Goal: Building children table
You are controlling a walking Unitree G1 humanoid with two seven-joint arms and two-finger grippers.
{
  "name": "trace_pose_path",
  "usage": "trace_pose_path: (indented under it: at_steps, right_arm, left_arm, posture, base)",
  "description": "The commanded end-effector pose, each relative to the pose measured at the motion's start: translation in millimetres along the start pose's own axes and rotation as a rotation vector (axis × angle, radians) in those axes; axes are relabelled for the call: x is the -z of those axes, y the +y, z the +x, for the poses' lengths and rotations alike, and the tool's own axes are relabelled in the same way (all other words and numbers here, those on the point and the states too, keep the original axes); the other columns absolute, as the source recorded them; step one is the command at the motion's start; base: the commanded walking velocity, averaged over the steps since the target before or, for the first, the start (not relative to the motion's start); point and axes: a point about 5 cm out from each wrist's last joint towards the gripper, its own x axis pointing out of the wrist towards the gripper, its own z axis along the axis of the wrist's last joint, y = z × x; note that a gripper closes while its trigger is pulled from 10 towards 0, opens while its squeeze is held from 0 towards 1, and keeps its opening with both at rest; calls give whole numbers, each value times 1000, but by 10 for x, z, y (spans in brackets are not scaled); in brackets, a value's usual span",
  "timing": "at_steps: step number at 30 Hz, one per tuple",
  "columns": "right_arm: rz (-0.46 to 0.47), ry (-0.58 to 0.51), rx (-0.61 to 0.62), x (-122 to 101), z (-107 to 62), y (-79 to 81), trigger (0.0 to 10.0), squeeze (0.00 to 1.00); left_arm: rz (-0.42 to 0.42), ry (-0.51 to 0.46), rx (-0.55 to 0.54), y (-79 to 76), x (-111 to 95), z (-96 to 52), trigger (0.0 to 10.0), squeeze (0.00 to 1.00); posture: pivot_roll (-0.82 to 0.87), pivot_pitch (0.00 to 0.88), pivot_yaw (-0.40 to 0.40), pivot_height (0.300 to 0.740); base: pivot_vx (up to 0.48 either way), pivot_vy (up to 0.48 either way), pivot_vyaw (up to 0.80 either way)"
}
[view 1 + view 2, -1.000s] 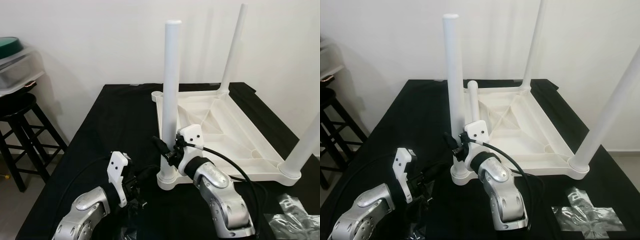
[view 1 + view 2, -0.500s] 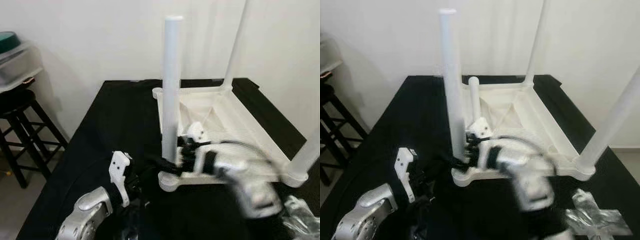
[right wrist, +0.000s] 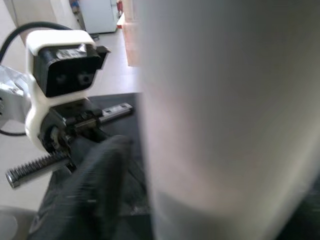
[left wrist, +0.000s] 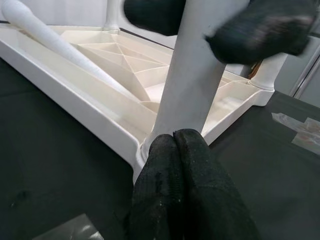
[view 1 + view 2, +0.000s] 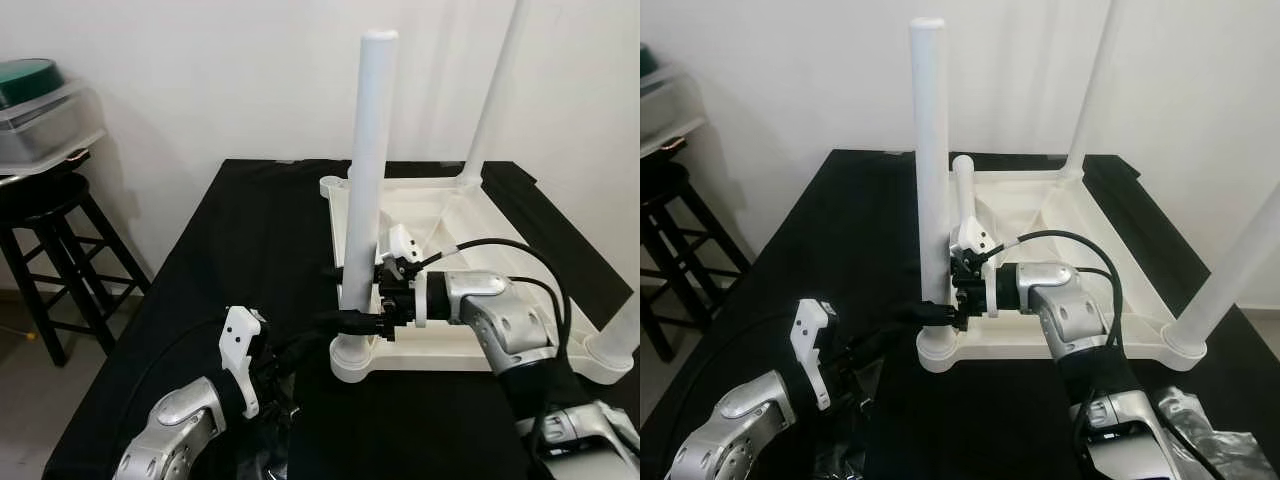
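A white children's table top (image 5: 452, 352) lies upside down on the black table surface (image 5: 240, 250). Its near-left leg (image 5: 368, 150) stands upright in the corner socket. My right gripper (image 5: 348, 322) reaches in from the right and is open around this leg just above the socket; one finger (image 3: 95, 185) presses against the leg. My left gripper (image 4: 175, 137) is shut and empty, its tips just short of the same corner socket (image 5: 937, 352). Two more legs (image 5: 497, 90) (image 5: 625, 330) stand on the right side. A loose leg (image 4: 50, 40) lies inside the table top.
A black wooden stool (image 5: 40, 200) carrying a clear plastic box with a green lid (image 5: 40, 105) stands left of the table. Crumpled plastic wrap (image 5: 1205, 435) lies at the near right. A white wall is close behind.
The camera shifted. My right arm swung out to the right and now reaches sideways to the leg, its gripper still around it near the base. The left gripper stayed by the corner.
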Motion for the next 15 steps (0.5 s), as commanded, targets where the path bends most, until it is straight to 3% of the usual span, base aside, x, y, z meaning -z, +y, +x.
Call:
trace_pose_path:
  at_steps: [1, 6, 9, 10, 12, 13, 14, 15]
  right_arm:
    - [-1, -14, -38, 15, 3, 16, 0, 0]
    - [-6, -34, 27, 93, -51, 28, 0, 0]
    - [-3, -44, 133, 139, -107, 55, 0, 0]
    - [20, -70, 297, 185, -130, 99, 0, 0]
    - [35, -79, 350, 200, -131, 109, 0, 0]
    - [70, -85, 545, 241, -52, 115, 0, 0]
    - [70, -85, 545, 241, -52, 115, 0, 0]
    - [236, -149, 832, 352, 143, 265, 0, 0]
  left_arm:
    - [9, 8, -2, 2, 1, -17, 10000, 0]
    - [8, 7, -1, -2, -11, -30, 10000, 0]
    - [6, 5, 0, -3, -22, -38, 10000, 0]
    - [5, 5, 0, 5, -32, -51, 10000, 0]
    - [5, 6, 0, 7, -34, -54, 10000, 0]
    - [6, 8, 1, 11, -39, -65, 10000, 0]
    - [6, 8, 1, 11, -39, -65, 10000, 0]
    - [7, 10, 2, 19, -50, -75, 10000, 0]
  posture:
    - [-70, 0, -7, 740]
    - [-75, 0, -3, 740]
    - [-80, 0, 0, 740]
    - [-82, 0, 0, 740]
    - [-82, 0, 0, 740]
    - [-78, 0, -2, 740]
    - [-78, 0, -2, 740]
    - [-88, 0, 4, 740]
  base:
    - [0, 0, 0]
    - [0, 0, 0]
    - [0, 0, 0]
    - [0, 0, 0]
    - [0, 0, 0]
    - [0, 0, 0]
    - [0, 0, 0]
    - [0, 0, 0]
